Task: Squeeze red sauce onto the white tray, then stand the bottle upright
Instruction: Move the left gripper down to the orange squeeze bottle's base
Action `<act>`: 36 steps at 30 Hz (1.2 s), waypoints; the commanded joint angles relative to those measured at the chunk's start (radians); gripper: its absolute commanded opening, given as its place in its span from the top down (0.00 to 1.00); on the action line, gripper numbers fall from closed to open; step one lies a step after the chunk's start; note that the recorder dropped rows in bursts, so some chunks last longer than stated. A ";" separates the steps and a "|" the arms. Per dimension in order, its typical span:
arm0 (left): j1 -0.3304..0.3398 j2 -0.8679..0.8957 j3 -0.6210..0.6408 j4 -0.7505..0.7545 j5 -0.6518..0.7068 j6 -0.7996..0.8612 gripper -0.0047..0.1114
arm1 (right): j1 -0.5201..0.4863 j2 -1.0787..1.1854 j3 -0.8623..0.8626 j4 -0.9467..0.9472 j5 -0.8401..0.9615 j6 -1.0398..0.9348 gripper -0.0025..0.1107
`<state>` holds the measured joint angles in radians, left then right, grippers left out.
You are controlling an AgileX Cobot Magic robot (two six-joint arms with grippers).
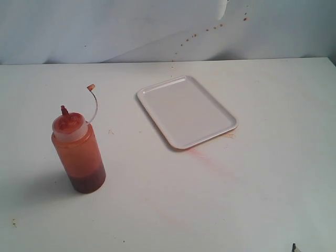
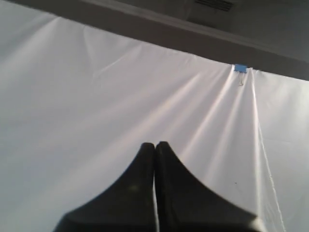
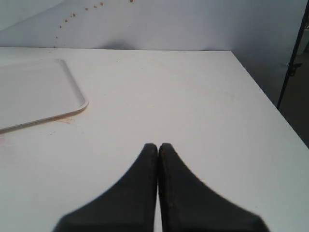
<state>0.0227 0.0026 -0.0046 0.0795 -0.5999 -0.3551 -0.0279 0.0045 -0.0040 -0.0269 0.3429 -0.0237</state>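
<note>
The bottle (image 1: 79,152) stands upright on the left of the table, orange-red and darker at its base, its tethered cap (image 1: 91,87) hanging off to the side of the nozzle. The white tray (image 1: 186,111) lies flat at the middle, and its corner shows in the right wrist view as the white tray (image 3: 34,92). No red sauce dot shows on it. My left gripper (image 2: 155,145) is shut on nothing and faces a white backdrop sheet. My right gripper (image 3: 158,146) is shut on nothing, well above bare table right of the tray. A dark sliver (image 1: 295,248) shows at the exterior view's bottom right.
A faint pinkish smear (image 1: 210,160) stains the table by the tray's near corner. Small red splatters (image 1: 194,35) dot the white backdrop behind. A blue clip (image 2: 240,68) holds the sheet in the left wrist view. The table's right edge (image 3: 270,104) drops off near my right gripper.
</note>
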 commanded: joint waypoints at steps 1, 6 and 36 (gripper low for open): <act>0.000 0.063 -0.004 0.096 -0.028 -0.002 0.96 | -0.006 -0.005 0.004 -0.006 -0.001 0.001 0.98; 0.000 0.328 -0.059 0.424 0.062 -0.200 0.96 | -0.006 -0.005 0.004 -0.006 -0.001 0.001 0.98; 0.000 1.306 0.005 0.743 -0.167 0.003 0.92 | -0.006 -0.005 0.004 -0.006 -0.001 0.001 0.98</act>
<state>0.0227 1.2189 -0.0062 0.7831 -0.7204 -0.3540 -0.0279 0.0045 -0.0040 -0.0269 0.3429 -0.0237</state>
